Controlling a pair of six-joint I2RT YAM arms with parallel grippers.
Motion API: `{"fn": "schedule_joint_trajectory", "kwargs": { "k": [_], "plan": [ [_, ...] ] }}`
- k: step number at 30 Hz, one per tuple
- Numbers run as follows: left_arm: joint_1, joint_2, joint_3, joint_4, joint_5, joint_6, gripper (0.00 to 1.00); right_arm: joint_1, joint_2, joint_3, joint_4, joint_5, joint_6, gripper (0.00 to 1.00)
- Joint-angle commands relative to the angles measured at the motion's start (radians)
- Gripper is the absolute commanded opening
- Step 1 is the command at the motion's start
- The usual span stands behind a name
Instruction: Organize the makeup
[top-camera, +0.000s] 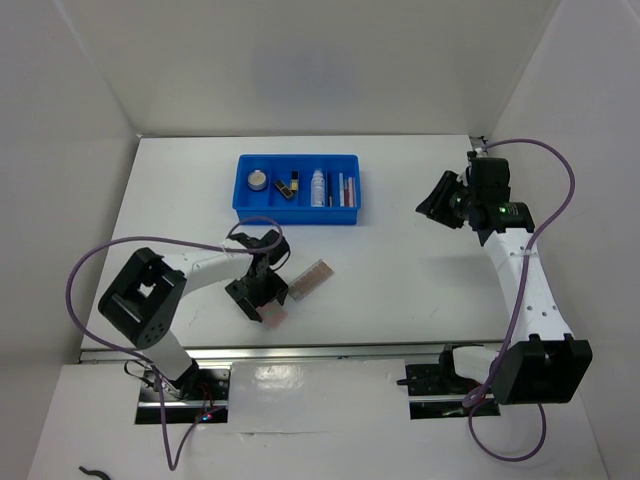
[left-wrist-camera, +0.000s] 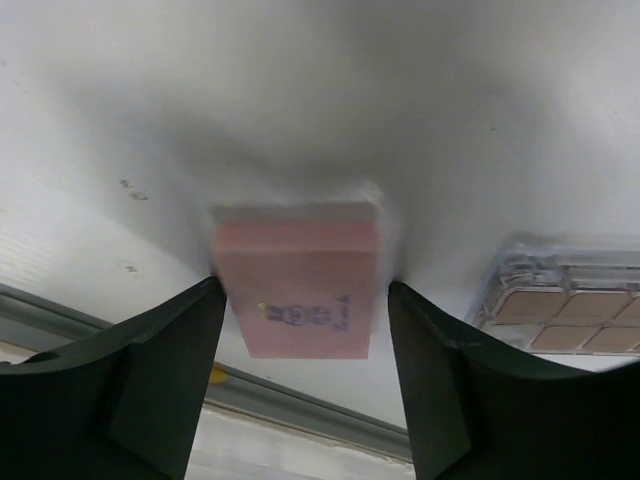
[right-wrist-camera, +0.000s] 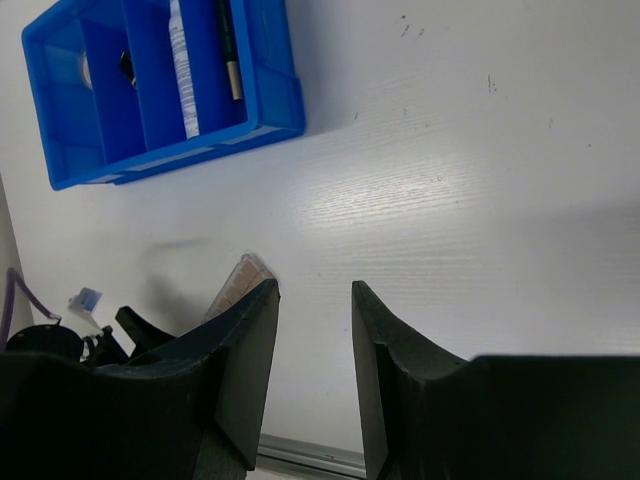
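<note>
Two flat pieces lie out on the desk (top-camera: 400, 290), and the pink palette (left-wrist-camera: 297, 290) is the one in play. It sits face up near the front edge, left of centre, with the clear palette (left-wrist-camera: 565, 300) just beside it on the right and not touching. Judge the pink one as light, stiff and thin, with a smooth lid that may skid on the desk. There is little height to bite on. Take it across the two long edges, low down, so that it doesn't pop out or tip. If it is hinged, squeeze gently.

Your left gripper (left-wrist-camera: 306, 300) is tipped down over it with the jaws apart, one finger on each long side. The view is blurred, so I can't tell whether the pads touch yet. From above, the left arm reaches in from the left, with the wrist bent toward the near edge.

The blue tray (top-camera: 300, 212) sits at the far side, well apart, already holding several small items. Your right gripper (right-wrist-camera: 314, 290) hangs over the far right of the desk, its jaws a little apart with nothing between them.
</note>
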Motion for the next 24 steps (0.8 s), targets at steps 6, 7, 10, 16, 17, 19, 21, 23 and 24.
{"fn": "schedule_joint_trajectory", "kwargs": {
  "k": [6, 7, 10, 16, 17, 19, 21, 23, 24],
  "plan": [
    [0.005, 0.036, 0.091, -0.091, -0.091, 0.053, 0.36, 0.006, -0.034, -0.005, 0.015, 0.0, -0.01, 0.43],
    [0.005, 0.024, 0.117, -0.115, -0.122, 0.062, 0.24, 0.006, -0.034, -0.005, 0.015, 0.0, -0.01, 0.43],
    [0.014, 0.012, 0.226, -0.183, -0.232, 0.143, 0.05, 0.006, -0.034, 0.004, 0.015, 0.0, -0.01, 0.43],
    [0.024, 0.022, 0.551, -0.249, -0.428, 0.455, 0.0, 0.006, -0.014, 0.024, 0.006, 0.01, -0.01, 0.43],
    [0.037, 0.034, 0.6, -0.272, -0.462, 0.481, 0.0, 0.006, -0.014, 0.024, 0.006, 0.01, -0.01, 0.43],
    [0.053, 0.077, 0.727, -0.243, -0.515, 0.637, 0.0, 0.006, -0.014, 0.033, 0.006, 0.01, -0.01, 0.43],
    [0.083, 0.122, 0.81, -0.219, -0.547, 0.737, 0.02, 0.006, -0.005, 0.033, 0.006, 0.01, -0.01, 0.43],
    [0.107, 0.224, 0.954, -0.208, -0.573, 0.837, 0.03, 0.006, -0.005, 0.033, -0.004, 0.019, -0.01, 0.44],
    [0.133, 0.263, 1.008, -0.208, -0.573, 0.863, 0.04, 0.006, -0.005, 0.033, -0.004, 0.028, -0.01, 0.44]
  ]
}}
